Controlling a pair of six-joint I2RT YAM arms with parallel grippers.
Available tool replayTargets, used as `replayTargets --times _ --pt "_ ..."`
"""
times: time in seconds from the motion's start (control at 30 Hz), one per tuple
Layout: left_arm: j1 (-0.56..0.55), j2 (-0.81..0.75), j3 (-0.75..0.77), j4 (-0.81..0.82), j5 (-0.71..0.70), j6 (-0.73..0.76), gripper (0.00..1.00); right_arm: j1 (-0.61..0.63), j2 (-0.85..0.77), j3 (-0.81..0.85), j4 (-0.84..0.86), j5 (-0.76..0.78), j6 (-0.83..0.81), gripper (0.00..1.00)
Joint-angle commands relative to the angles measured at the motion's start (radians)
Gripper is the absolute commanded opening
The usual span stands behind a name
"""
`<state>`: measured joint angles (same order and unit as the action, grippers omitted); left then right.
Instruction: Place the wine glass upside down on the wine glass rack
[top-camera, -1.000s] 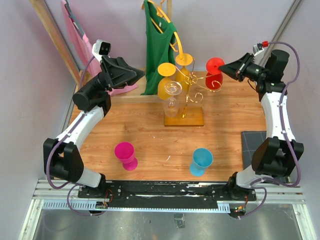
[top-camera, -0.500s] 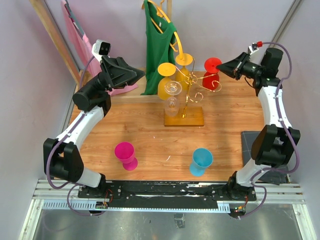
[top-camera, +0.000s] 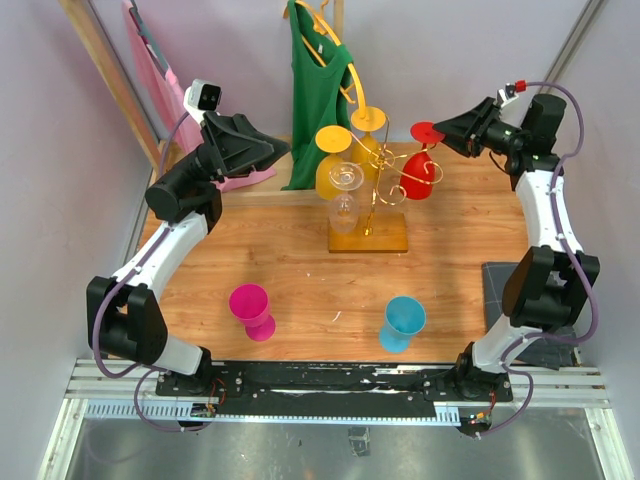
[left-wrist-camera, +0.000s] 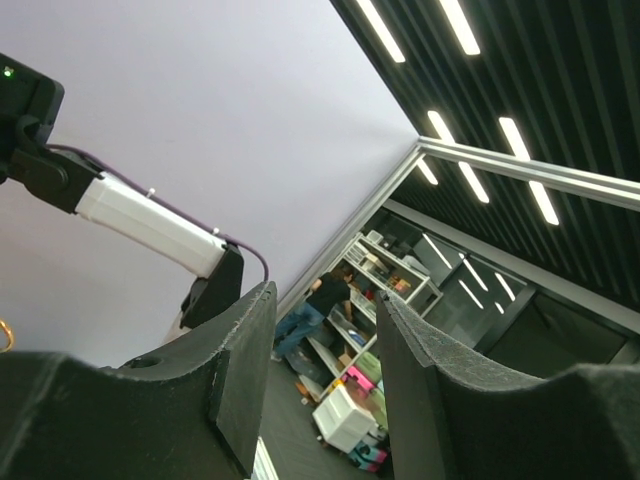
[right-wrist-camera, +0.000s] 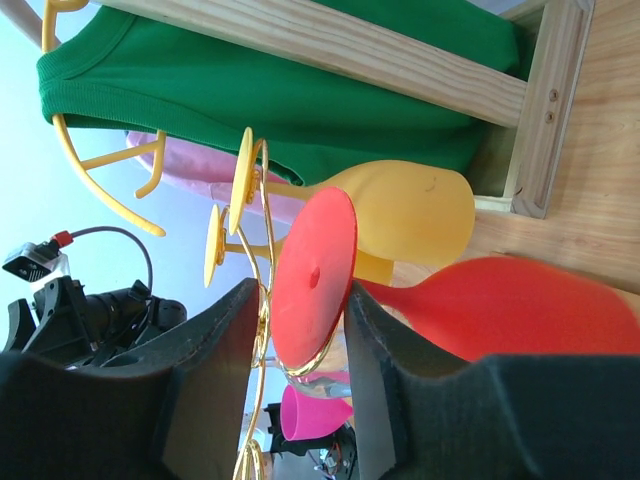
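The wine glass rack (top-camera: 368, 236) stands at the centre of the wooden table (top-camera: 280, 250). The red wine glass (top-camera: 417, 180) hangs upside down from the rack's right-hand wire arm. Its bowl points down and is tilted toward the rack pole, and its foot (right-wrist-camera: 315, 275) sits above the wire curl.

The right gripper (top-camera: 443, 130) is level with the rack's top, on its right side. Its jaws stand apart with the red foot between them, and a gap is visible on at least one side of the disc. The right wrist view does not show clamping contact.

The left gripper (left-wrist-camera: 325, 310) is raised to the left of the rack, well apart from it. Its jaws are parted and hold nothing.

Two yellow wine glasses (top-camera: 333, 160) and one clear wine glass (top-camera: 345, 200) hang inverted on the rack's left side. A pink wine glass (top-camera: 250, 305) stands on the table near-left of the rack, and a blue wine glass (top-camera: 403, 320) near-right of it. A green shirt (top-camera: 315, 100) hangs behind the rack.
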<state>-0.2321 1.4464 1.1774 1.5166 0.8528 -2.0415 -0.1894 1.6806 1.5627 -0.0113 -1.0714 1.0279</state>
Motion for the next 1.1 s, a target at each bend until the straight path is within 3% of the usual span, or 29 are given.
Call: replayTargets --times 0.0,0.2,0.33,0.43,0.5,0.6,0.7,0.87,1.07 --pt "0.005 -0.007 0.004 0.042 0.029 0.029 0.50 -0.002 0.012 0.018 0.030 0.002 -0.018 0.43" --pt "0.020 -0.014 0.017 0.002 0.067 0.055 0.49 -0.050 0.009 -0.017 0.034 0.019 -0.030 0.47" --pt "0.032 -0.045 0.019 -0.156 0.130 0.164 0.49 -0.096 -0.009 -0.036 0.036 0.033 -0.033 0.48" --pt "0.037 -0.098 0.041 -0.499 0.185 0.385 0.49 -0.138 -0.027 -0.045 0.035 0.044 -0.030 0.48" --pt "0.037 -0.138 0.088 -0.837 0.196 0.685 0.49 -0.166 -0.046 -0.044 0.025 0.055 -0.032 0.48" --pt "0.038 -0.173 0.208 -1.358 0.146 1.076 0.49 -0.188 -0.081 -0.024 -0.014 0.075 -0.052 0.48" --pt "0.037 -0.181 0.310 -1.717 0.058 1.330 0.49 -0.190 -0.115 0.005 -0.083 0.100 -0.090 0.48" --pt "0.037 -0.239 0.307 -2.047 -0.179 1.538 0.49 -0.189 -0.165 -0.004 -0.095 0.106 -0.086 0.48" --pt "0.038 -0.396 0.133 -2.149 -0.376 1.563 0.48 -0.164 -0.183 -0.027 -0.082 0.107 -0.069 0.48"
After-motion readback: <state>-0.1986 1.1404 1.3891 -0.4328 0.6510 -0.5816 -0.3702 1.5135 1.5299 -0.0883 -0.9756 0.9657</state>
